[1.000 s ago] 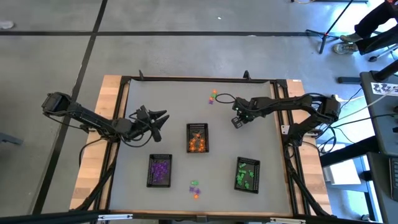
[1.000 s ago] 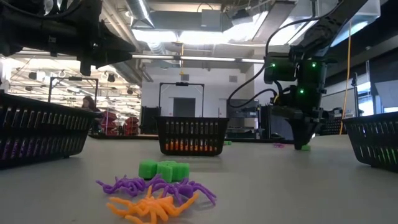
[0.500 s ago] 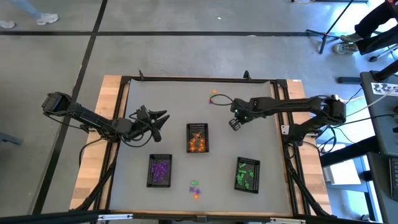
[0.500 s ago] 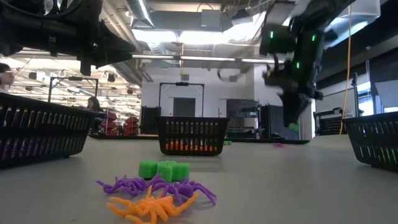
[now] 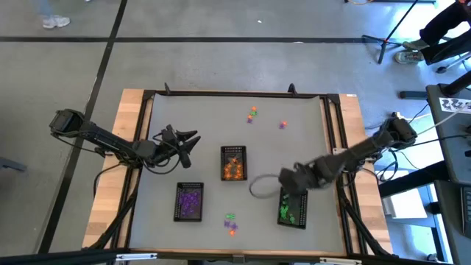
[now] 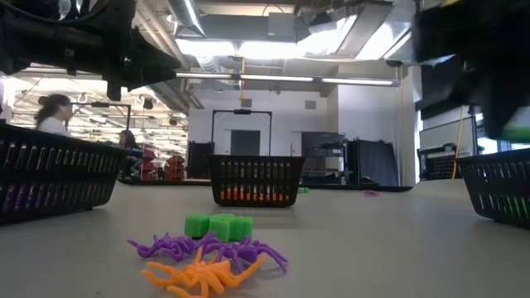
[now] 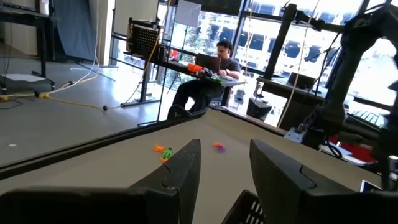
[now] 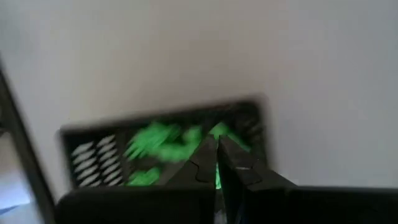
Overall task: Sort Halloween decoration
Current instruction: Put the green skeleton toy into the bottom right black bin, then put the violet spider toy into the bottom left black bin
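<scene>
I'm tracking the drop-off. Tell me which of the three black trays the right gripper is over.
The tray of green trinkets, nearest the table's right edge. The right gripper is at its rim; the orange and purple trays lie farther left.

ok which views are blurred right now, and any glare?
Right wrist view: heavily motion-smeared, the green tray soft, the right gripper fairly sharp. Low view: foreground spider trinkets sharp, a dark blurred mass at the upper right edge. High view: right gripper smeared over the green tray, left gripper crisp. Left wrist view: sharp, bright windows washing out the background.
</scene>
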Motion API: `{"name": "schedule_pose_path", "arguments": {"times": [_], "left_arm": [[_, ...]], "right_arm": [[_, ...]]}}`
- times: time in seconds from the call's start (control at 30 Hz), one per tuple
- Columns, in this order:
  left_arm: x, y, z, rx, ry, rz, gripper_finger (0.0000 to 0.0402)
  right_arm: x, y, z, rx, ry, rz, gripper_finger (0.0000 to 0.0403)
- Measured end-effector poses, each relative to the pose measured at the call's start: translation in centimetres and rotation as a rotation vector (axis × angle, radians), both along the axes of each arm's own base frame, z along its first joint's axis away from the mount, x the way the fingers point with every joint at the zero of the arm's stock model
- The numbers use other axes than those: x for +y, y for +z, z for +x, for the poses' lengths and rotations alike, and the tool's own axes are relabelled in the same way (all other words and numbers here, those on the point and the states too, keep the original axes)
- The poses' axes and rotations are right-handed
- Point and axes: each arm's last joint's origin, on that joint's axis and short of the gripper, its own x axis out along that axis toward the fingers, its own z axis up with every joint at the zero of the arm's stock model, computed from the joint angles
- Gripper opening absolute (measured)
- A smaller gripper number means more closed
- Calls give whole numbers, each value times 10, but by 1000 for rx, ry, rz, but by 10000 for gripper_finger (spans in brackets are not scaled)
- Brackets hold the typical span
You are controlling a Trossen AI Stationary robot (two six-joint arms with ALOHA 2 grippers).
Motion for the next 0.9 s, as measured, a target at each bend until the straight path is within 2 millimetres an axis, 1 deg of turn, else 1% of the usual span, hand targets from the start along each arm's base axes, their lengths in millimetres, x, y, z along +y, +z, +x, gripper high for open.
{"name": "schedule_pose_path", "arguments": {"times": [0.1, 0.23, 0.3, 0.43, 0.53, 0.6, 0.7, 0.8, 0.9], "left_arm": [[0, 0, 0, -10, -1, -16, 131], [0, 0, 0, -13, -1, -19, 131], [0, 0, 0, -14, -1, -21, 131], [0, 0, 0, -15, -1, -22, 131], [0, 0, 0, -15, -2, -22, 131], [0, 0, 0, -15, -1, -22, 131], [0, 0, 0, -15, -1, -22, 131], [0, 0, 0, -15, -1, -22, 131], [0, 0, 0, -15, -2, -21, 131]], "right_arm": [[20, 0, -11, -5, -10, -8, 8], [34, 0, -20, -46, -43, -59, 33], [36, 0, -21, -54, -53, -67, 58], [34, 1, -20, -72, -65, -95, 132], [25, 1, -14, -101, -61, -157, 181], [13, 1, -8, -114, -85, -222, 203], [-12, 1, 0, -116, -148, -344, 219], [-49, 0, 9, -67, -216, -451, 222], [-93, 0, 15, -10, -303, -505, 222]]}}
